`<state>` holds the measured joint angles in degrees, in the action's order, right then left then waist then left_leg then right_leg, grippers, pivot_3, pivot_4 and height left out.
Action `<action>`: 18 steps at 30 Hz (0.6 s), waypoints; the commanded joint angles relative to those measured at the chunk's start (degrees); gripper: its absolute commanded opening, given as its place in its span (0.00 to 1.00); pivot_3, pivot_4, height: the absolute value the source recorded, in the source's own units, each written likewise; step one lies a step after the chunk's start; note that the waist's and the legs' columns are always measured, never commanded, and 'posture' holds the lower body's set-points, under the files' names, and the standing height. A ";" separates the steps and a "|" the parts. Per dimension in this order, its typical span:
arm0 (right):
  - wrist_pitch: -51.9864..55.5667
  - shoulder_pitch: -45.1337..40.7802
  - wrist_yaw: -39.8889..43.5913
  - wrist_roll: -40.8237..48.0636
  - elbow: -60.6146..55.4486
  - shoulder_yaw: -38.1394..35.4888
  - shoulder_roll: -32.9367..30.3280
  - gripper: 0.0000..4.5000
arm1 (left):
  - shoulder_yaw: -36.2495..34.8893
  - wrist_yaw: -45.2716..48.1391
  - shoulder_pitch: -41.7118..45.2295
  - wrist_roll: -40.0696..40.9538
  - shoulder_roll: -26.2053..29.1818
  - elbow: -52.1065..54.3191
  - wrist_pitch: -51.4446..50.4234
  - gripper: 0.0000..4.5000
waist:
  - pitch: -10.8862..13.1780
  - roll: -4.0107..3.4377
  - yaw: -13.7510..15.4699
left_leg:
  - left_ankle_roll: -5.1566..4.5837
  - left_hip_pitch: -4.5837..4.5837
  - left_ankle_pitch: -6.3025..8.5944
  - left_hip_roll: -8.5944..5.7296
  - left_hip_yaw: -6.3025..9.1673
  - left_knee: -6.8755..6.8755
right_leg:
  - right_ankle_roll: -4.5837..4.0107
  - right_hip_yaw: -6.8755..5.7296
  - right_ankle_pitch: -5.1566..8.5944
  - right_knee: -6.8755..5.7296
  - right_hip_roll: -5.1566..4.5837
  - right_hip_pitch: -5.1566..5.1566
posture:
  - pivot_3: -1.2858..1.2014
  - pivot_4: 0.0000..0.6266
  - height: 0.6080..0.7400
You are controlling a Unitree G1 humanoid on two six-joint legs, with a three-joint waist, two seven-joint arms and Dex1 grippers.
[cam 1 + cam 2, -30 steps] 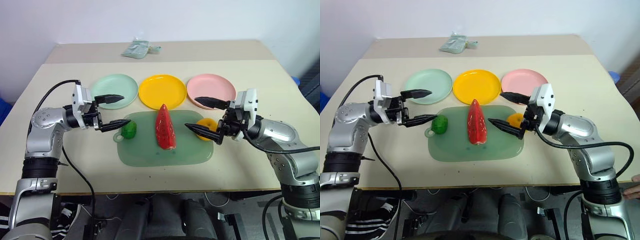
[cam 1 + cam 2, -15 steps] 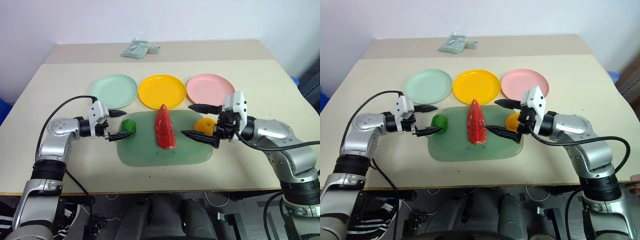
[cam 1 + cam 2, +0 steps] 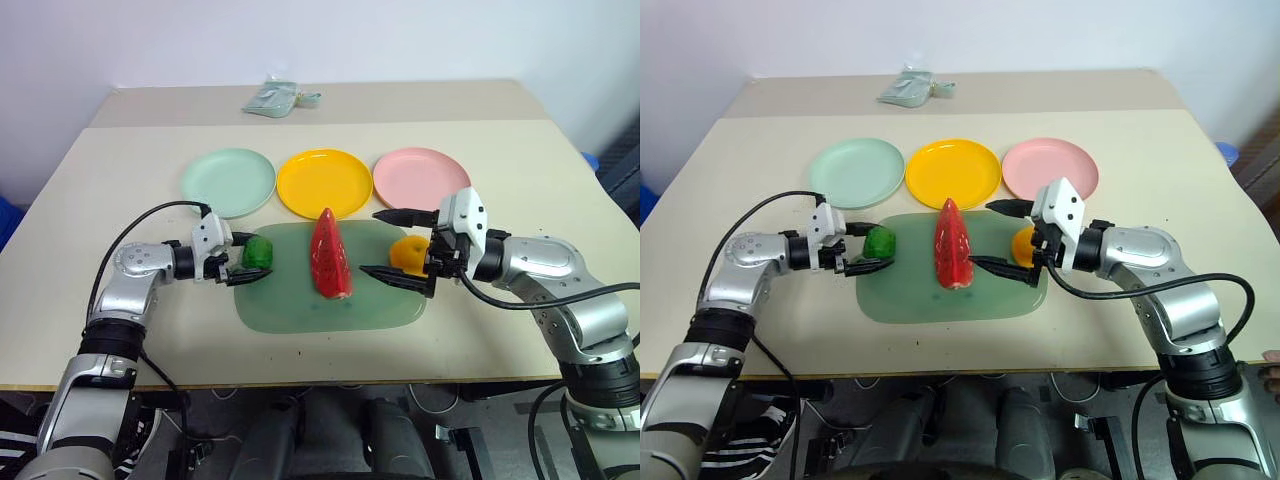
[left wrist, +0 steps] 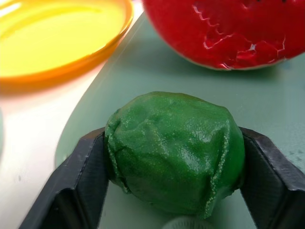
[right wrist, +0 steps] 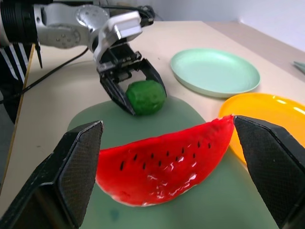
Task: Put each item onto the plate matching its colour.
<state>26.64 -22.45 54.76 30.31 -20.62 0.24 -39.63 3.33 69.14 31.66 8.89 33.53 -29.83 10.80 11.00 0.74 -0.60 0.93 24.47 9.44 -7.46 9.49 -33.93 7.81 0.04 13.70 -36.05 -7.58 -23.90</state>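
The beige counter (image 3: 120, 330) carries a translucent green board (image 3: 330, 310) near its front edge. Three round plates stand in a row behind the board: the mint green plate (image 3: 228, 181) on the robot's left, the yellow plate (image 3: 324, 182) in the middle and the pink plate (image 3: 421, 178) on the right. All three plates are bare.

All three items rest on the board. The dark green fruit (image 3: 258, 253) lies at the board's left end. The red watermelon wedge (image 3: 330, 256) stands upright in the middle, with its tip pointing toward the yellow plate. The orange mandarin (image 3: 408, 251) lies at the right end, partly behind the right arm's jaws.

The left gripper (image 3: 247, 256) reaches in from the left at board level. Its jaws straddle the dark green fruit, one black finger on each side. In the left wrist view both fingers (image 4: 78, 179) lie against the fruit's flanks, while the fruit sits on the board. It cannot be told whether the jaws are pressing or merely touching.

The right gripper (image 3: 1005, 238) is held above the board's right half, pointing toward the wedge. Its jaws are spread wide and hold nothing. The upper finger passes behind the mandarin and the lower finger lies in front of it. In the right wrist view the wedge sits between the two fingers, well ahead of them.

A pale green packet (image 3: 275, 97) lies at the far edge of the counter, well apart from the plates.
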 commanded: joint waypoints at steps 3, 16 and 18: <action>-1.17 -1.77 -1.18 0.98 -1.82 -2.05 0.75 1.00 | -2.12 -1.27 3.40 2.60 -0.32 0.43 -3.81 0.83 | 0.00 0.00 -0.04 | 0.00 0.00 0.00 0.00 0.01 -0.01 | 0.00 -0.01 0.00 0.00 0.01 0.01 | 0.52 0.24 1.00; -10.03 -10.95 -14.13 -10.35 9.66 -0.85 9.44 1.00 | -9.27 -41.77 25.04 -4.17 -4.99 -25.05 -7.01 0.83 | 0.01 0.04 -0.42 | 0.00 -0.03 -0.03 -0.05 0.00 -0.08 | 0.17 -0.05 -0.08 -0.05 0.04 0.05 | 0.52 0.24 1.00; -9.52 -11.74 -16.12 -11.36 11.20 -0.34 11.36 1.00 | -9.54 -43.75 26.37 -4.03 -6.34 -28.56 -5.85 0.83 | 0.01 0.05 -0.39 | 0.01 -0.03 -0.04 -0.05 0.01 -0.07 | 0.17 -0.05 -0.08 -0.08 0.05 0.04 | 0.52 0.24 1.00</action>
<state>18.23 -33.12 40.33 20.04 -9.48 -0.20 -29.16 -5.10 27.66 56.51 5.32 27.26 -56.75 3.45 11.01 0.78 -0.99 0.94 24.43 9.40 -7.52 9.51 -34.01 7.98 -0.01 13.60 -36.15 -7.53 -23.86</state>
